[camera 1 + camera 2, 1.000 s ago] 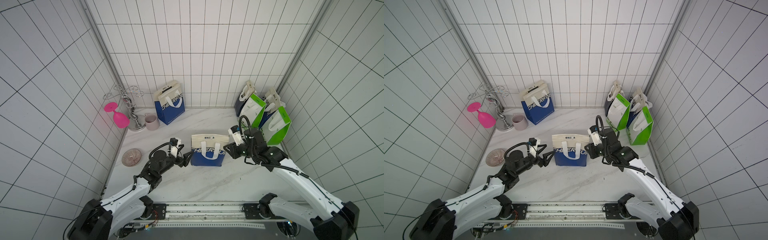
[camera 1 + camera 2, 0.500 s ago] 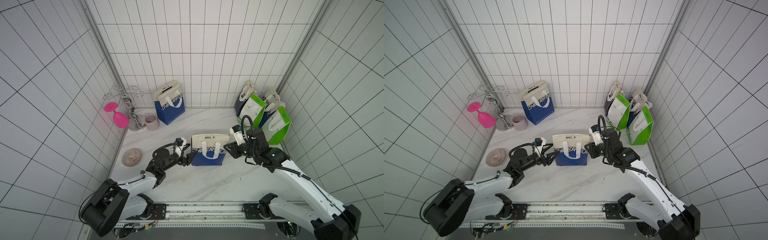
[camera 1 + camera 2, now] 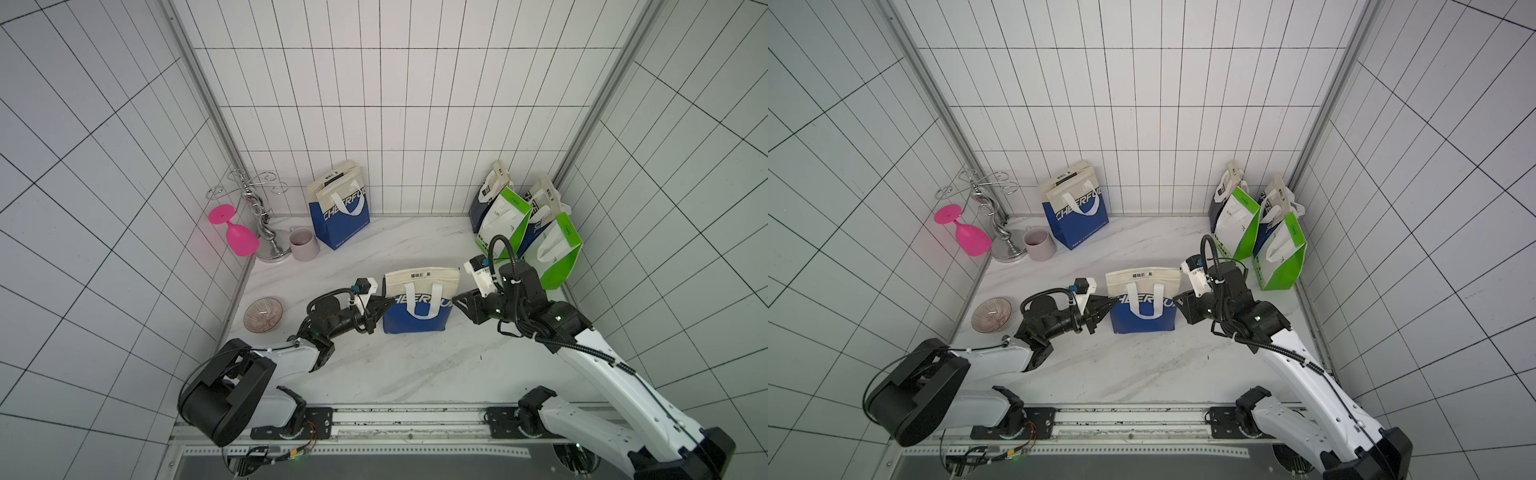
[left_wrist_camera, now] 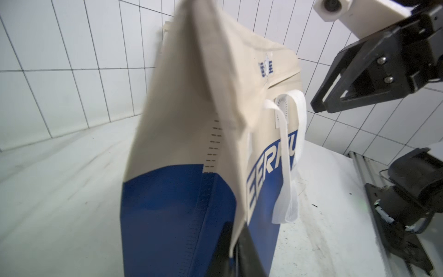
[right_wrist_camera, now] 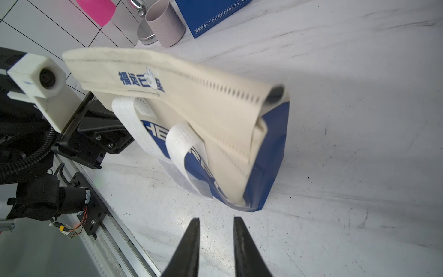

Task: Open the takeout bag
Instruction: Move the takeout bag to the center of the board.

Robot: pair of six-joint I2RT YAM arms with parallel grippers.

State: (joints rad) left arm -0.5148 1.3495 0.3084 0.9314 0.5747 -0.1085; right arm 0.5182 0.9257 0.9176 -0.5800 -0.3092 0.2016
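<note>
- Left tool (image 3: 386, 306): clenched on the left edge of the takeout bag (image 3: 436, 322). In the left wrist view its black fingers (image 4: 251, 259) pinch a cream fabric edge at the bag's left front corner.
- Takeout bag: blue and cream, it stands upright on the marble bench (image 3: 415, 365) between the two tools. Its white handles (image 3: 409, 297) hang down the front. The cream flap (image 4: 215, 84) lies folded over the mouth, so the bag is not yet open.
- Right tool (image 5: 216, 220): released, with the jaws a little apart and nothing between them. It sits just beside the bag's right edge, short of touching it.
- Step in hand, as I judge it: taking a hold at each end of the bag. The left end is gripped and the right end is not.
- Next move, likely: bring the right tool onto the bag's right front corner and close it on the cream layer alone, clear of the handles and the blue wall. Then both tools peel the flap up and back off the mouth.
- The fabric looks limp, so a one-sided pull could tip or drag the bag.
</note>
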